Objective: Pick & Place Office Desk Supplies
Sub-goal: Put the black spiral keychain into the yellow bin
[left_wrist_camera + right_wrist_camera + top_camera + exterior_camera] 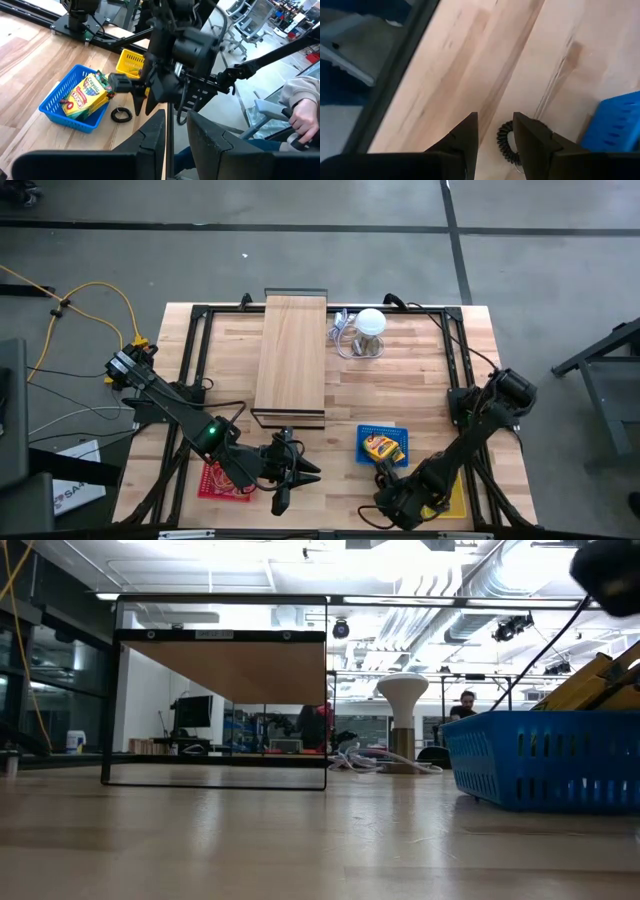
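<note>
A black coiled loop [506,142] lies flat on the wooden table, just in front of the blue basket [50,107]. My right gripper [495,135] points down over it, open; one finger stands above the coil and the other off to its side. From the left wrist view the right gripper [142,107] hangs clear of the coil [121,115]. A yellow-green crayon pack [85,95] lies in the blue basket [383,430]. My left gripper [175,135] is open, holds nothing, and waits near the table's front edge [305,475].
A yellow basket [131,62] sits under my right arm, and a red basket [215,480] lies below my left arm. The long wooden board [292,355] and the white ball with its cable [371,322] stand farther back. A person's hand and sleeve [300,117] show beyond the table's front.
</note>
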Robot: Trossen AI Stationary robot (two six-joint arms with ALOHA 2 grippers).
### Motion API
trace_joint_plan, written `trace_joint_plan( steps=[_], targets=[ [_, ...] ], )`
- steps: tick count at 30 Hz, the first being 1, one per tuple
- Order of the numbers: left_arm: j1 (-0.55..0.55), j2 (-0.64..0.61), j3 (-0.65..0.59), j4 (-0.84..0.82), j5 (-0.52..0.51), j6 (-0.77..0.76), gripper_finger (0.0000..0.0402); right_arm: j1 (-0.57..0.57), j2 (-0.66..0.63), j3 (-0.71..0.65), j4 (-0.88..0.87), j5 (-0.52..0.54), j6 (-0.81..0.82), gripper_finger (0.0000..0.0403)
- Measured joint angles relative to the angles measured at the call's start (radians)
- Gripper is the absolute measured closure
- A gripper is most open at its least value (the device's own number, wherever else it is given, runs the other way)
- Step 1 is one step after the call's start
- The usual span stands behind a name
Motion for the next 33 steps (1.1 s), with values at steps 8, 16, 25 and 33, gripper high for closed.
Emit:
trace_joint_plan(
  steps=[8,16,25,33],
  targets=[
    [0.0,0.0,0.0,0.0,0.0,0.0,0.0325,0.0,0.075,0.0,-0.011,-0.048,0.003,0.0293],
    [0.0,0.0,0.0,0.0,0.0,0.0,0.0325,-0.002,0.086,0.0,-0.03,-0.035,0.004,0.0293],
    [0.0,0.0,0.0,0.0,0.0,0.0,0.0325,-0.002,0.086,0.0,-0.024,-0.035,0.029,0.0293],
    [0.0,0.0,0.0,0.0,0.0,0.0,0.0325,-0.002,0.086,0.0,-0.021,-0.017,0.028,0.0293]
  ],
)
